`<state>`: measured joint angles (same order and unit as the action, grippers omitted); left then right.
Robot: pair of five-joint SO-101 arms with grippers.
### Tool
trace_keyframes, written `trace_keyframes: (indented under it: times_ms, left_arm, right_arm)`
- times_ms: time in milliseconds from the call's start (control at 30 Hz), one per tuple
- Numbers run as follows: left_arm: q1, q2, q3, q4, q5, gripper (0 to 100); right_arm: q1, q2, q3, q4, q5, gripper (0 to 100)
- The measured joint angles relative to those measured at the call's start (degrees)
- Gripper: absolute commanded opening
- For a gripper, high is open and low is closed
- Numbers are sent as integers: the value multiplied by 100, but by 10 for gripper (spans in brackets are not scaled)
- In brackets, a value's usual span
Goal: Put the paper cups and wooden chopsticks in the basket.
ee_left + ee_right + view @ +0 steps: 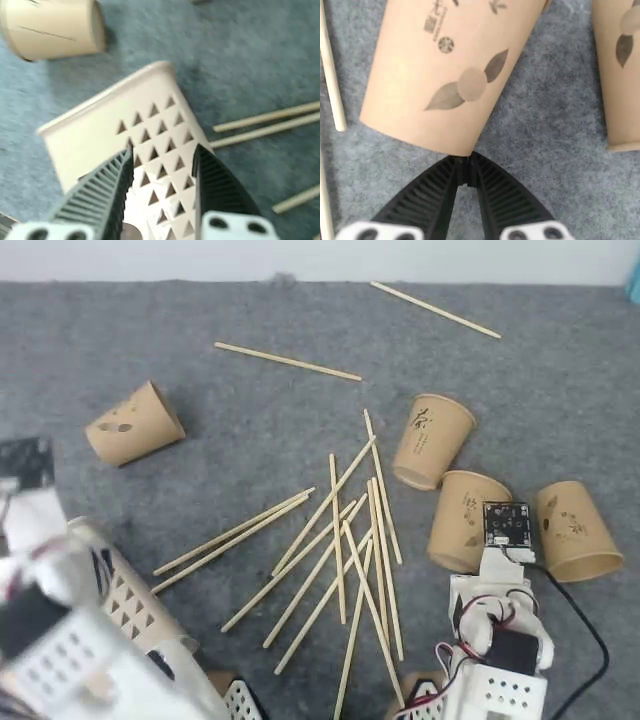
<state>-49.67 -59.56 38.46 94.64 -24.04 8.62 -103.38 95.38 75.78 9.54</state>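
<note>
My left gripper [162,161] stands open over the basket [90,131]; my right gripper [468,165] is closed, tips at a paper cup [452,70] rim

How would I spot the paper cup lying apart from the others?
Start at the heap of chopsticks in the middle of the grey table. The lone cup lies on its side left of the heap, beyond the white basket; the other three cups cluster right of it.
</note>
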Motion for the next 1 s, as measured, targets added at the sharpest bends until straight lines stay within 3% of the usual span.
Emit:
trace_keyframes:
  times_ms: [200,333,633,1000]
  left_arm:
    - [-905,-2004,1565,-281,-563,178]
    - [-1424,-2532,2444,-782,-615,178]
    - [-2154,-1925,3191,-1723,-580,178]
    - [-2303,-246,3095,-3059,-580,178]
  right_arm:
    - [0,0,0,0,0,8]
    - [0,0,0,0,0,8]
    - [0,0,0,0,0,8]
    - [0,0,0,0,0,8]
